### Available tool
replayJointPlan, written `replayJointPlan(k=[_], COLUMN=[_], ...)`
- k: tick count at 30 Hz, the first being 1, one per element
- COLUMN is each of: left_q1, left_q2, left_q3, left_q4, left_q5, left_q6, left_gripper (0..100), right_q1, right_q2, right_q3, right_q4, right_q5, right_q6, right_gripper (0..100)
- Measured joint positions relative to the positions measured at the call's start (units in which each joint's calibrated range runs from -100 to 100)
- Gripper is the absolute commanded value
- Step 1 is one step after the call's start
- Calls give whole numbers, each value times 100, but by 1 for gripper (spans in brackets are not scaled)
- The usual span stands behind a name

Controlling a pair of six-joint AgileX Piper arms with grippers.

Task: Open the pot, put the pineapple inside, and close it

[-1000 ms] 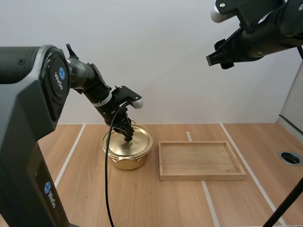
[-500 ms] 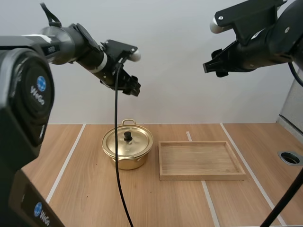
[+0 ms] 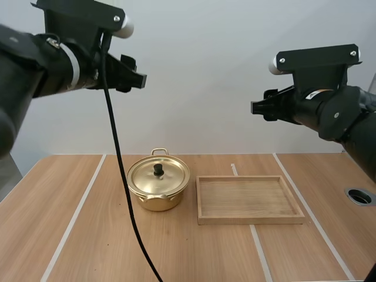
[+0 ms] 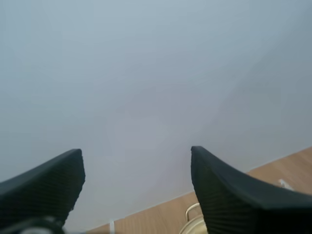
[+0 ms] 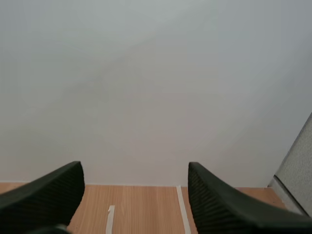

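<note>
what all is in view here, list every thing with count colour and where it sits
pot: one, gold, on the table left of the tray, apart from it
lid: one, gold with a black knob, sitting on the pot
wooden tray: one, light wood, on the table right of the pot
tape lines: three, white, running front to back along the table
round hole: one, dark, at the table's right edge
table: one, light wood, under it all
left gripper: one, black, open, raised high above the table's left side
right gripper: one, black, open, raised high above the tray side
</note>
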Motion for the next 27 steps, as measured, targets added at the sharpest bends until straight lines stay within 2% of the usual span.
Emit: replayJointPlan(k=[2,5,11,15,19,22,24,27], left_q1=[16,22,24,24,13,-166,-383,-824], left_q2=[-691,-1495,-2786,-3428,-3662,-3662,-3662,-3678], left_q3=[510,728,755,755,755,768,793,935], left_q4=[-85,-149,-572,-1069,-1063,-476,304,2090], left_q5=[-36,-17,407,1159,834,-294,-1192,-2159], left_q6=[74,106,-318,-395,-508,-989,-1513,-2556], left_gripper=[100,100,100,100,100,100,100,100], right_q1=[0,0,0,0,0,0,0,0], right_q2=[0,-25,-80,-289,-605,-848,-1013,-1228], right_q3=[42,42,42,54,54,54,68,151], right_q4=[18,133,993,900,676,536,504,490], right_q5=[-66,-104,-248,-1345,-2445,-2739,-2852,-2873], right_q6=[18,27,54,54,54,54,54,54], right_gripper=[100,100,100,100,100,100,100,100])
